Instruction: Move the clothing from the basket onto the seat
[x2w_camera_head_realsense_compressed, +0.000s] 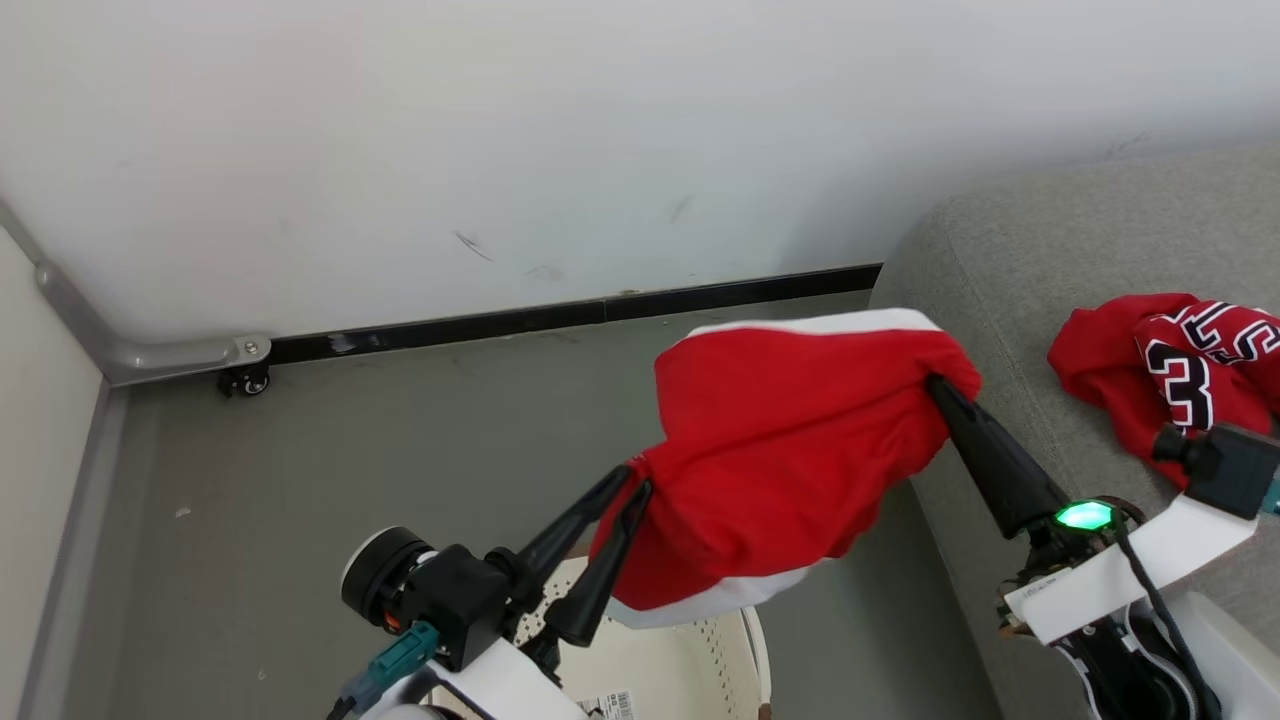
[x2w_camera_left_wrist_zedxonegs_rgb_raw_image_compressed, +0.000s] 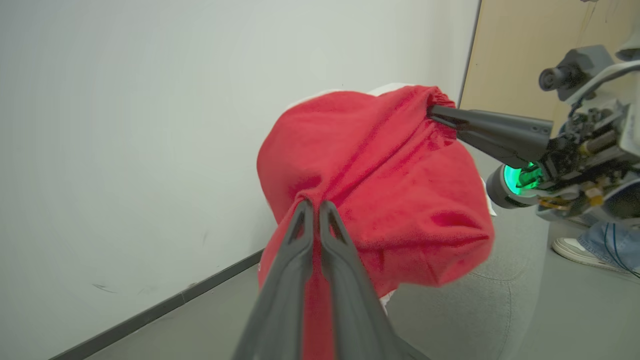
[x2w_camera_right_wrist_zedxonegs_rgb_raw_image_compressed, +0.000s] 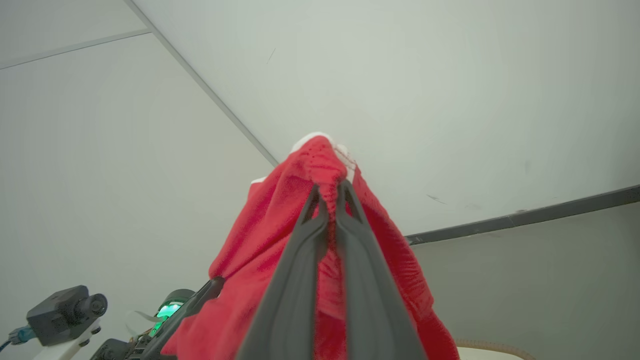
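Left claw (x2w_camera_head_realsense_compressed: 637, 480): fingers pressed together on a bunched fold of the red garment (x2w_camera_head_realsense_compressed: 780, 450), out over the floor and apart from the seat (x2w_camera_head_realsense_compressed: 1000, 250).
Right claw (x2w_camera_head_realsense_compressed: 938, 385): pinching a gathered edge of the red garment, fabric caught between the fingers, just beside the seat's rounded corner.
Red garment: hanging in the air off the seat's side, slung between the two claws, with white trim along its top and bottom edges and a sagging middle.
Numbered garment (x2w_camera_head_realsense_compressed: 1170, 360): crumpled on the seat, black-and-white numerals facing up.
Basket (x2w_camera_head_realsense_compressed: 757, 650): on the floor near the seat's side; perforated cream wall and a paper label show, the rest is hidden.
Seat: grey upholstery, against the white wall (x2w_camera_head_realsense_compressed: 600, 130).
Shoe (x2w_camera_left_wrist_zedxonegs_rgb_raw_image_compressed: 575, 250): a person's, on the floor past the seat.
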